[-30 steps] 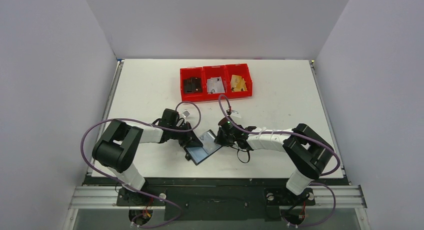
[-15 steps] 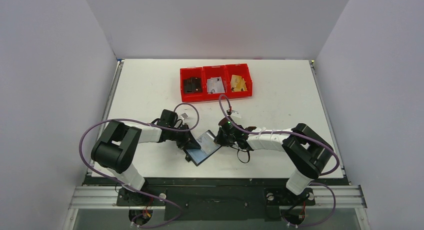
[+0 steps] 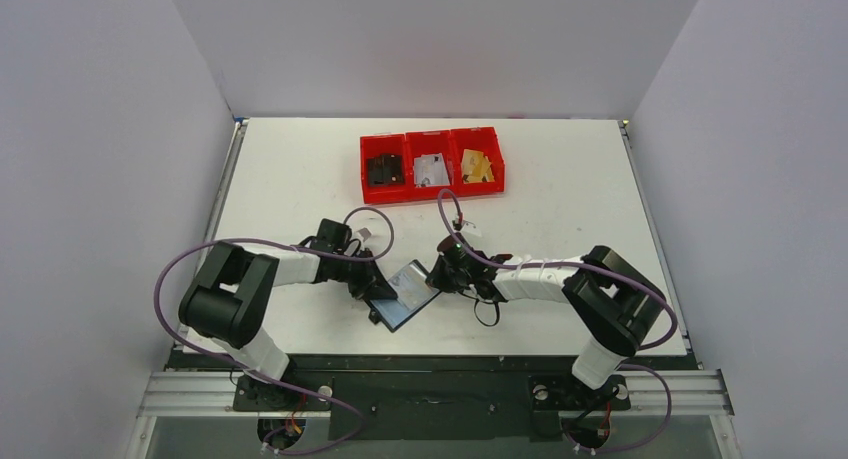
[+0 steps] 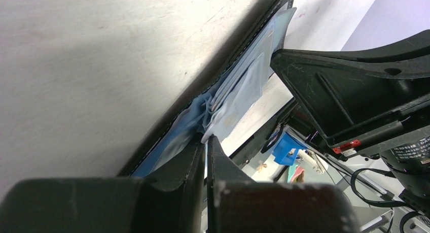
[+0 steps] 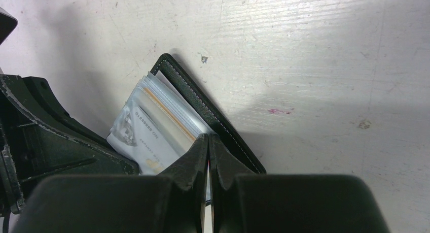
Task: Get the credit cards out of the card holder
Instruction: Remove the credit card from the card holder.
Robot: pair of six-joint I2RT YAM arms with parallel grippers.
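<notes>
**A:** Quick check on where we're at. At the near middle of the white counter (image 3: 560, 209), between the two arms, we've got the small black folding card holder (image 3: 405, 297) lying open. The left tool (image 4: 205, 141) is closed tight and looks pinched onto the corner where the glossy bluish clear sleeve (image 4: 238, 96) bunches up. The right tool (image 5: 208, 139) is closed just as tight on the opposite edge, right by the stitched black cover.

**B:** Yep, and the thin flat credit cards (image 5: 147, 136) are all tucked in that sleeve, a pale printed one on top and a tan edge just behind it. We'd guess they're light, stiff and slippery, while the sleeve is floppy and will buckle if we push on it. So we'd pin the leather cover with one tool and nip a card by whatever edge pokes past the plastic.

**A:** Main snag for us is crowding. Both tools sit nose to nose over the wallet, so one has to let go first. The row of three red plastic bins (image 3: 432, 164) is well apart at the far side, so no bother there.
</notes>
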